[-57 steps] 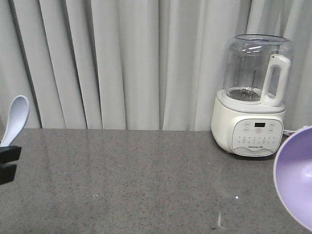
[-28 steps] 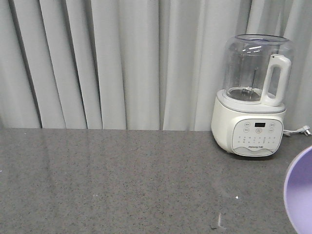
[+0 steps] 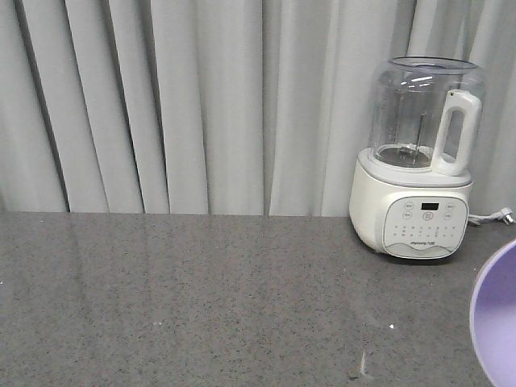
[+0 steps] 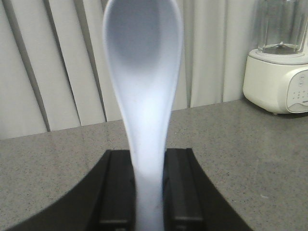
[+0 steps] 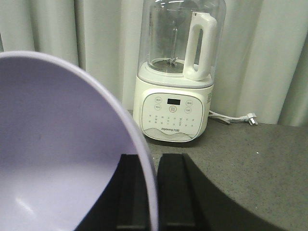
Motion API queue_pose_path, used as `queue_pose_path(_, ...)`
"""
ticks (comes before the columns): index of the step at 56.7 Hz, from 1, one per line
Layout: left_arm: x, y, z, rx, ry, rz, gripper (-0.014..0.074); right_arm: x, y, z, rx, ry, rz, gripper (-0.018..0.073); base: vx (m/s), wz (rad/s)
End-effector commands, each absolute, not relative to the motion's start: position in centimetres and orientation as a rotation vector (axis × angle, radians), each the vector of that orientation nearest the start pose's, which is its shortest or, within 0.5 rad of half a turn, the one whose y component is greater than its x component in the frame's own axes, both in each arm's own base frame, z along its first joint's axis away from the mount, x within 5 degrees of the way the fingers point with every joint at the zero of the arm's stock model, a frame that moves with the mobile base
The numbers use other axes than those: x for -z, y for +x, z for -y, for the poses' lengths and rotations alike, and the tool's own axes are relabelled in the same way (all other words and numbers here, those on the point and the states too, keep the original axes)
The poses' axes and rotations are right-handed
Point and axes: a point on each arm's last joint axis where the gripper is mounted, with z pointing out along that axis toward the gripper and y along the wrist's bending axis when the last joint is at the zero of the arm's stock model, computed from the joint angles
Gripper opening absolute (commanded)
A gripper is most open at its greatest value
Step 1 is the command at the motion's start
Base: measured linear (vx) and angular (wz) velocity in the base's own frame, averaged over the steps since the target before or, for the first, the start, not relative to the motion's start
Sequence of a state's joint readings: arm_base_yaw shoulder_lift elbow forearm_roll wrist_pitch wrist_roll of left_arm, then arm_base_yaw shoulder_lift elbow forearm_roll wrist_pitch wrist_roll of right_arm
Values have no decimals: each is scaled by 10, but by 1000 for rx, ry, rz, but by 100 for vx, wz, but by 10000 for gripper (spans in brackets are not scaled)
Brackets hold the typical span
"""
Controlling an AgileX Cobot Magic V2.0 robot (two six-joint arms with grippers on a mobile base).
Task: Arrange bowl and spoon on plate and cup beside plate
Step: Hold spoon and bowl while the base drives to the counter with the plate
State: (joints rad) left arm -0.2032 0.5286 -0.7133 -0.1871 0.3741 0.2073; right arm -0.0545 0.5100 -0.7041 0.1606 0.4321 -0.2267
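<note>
The pale blue spoon (image 4: 144, 96) stands upright in the left wrist view, its handle clamped between the black fingers of my left gripper (image 4: 149, 192), scoop up. The lavender bowl (image 5: 57, 154) fills the left of the right wrist view, and my right gripper (image 5: 153, 192) is shut on its rim, one finger inside and one outside. In the front view only an edge of the bowl (image 3: 497, 322) shows at the lower right; neither gripper shows there. The plate and the cup are out of view.
A white blender (image 3: 419, 161) with a clear jug stands at the back right of the grey stone counter (image 3: 201, 298), its cord and plug (image 5: 240, 118) trailing right. Grey curtains (image 3: 201, 105) hang behind the counter.
The spoon and left gripper have left the front view's left edge. The bowl has slid right, so that only a sliver of it shows. Little has changed in the last half second.
</note>
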Motion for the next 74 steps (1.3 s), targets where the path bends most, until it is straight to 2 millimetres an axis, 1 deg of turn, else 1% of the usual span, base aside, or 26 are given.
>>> queue_pose_path(1,-395,97,26,203,211,-1544,2,-389,97,0,56,-60,-1600,-8,0,0)
queue_pose_path(30,-394,97,26,201,209,-1546,2,-389,97,0,56,-60,-1600,-8,0,-1)
queue_pose_path(42,-394,97,26,201,209,-1546,2,-389,97,0,56,-60,-1600,-8,-4,-15)
queue_pose_path(55,-394,97,26,201,209,-1546,2,-389,97,0,56,-60,-1600,-8,-8,-39)
queue_pose_path(74,-394,97,26,201,210,-1548,2,-389,97,0,56,-61,-1602,-8,-11,-65)
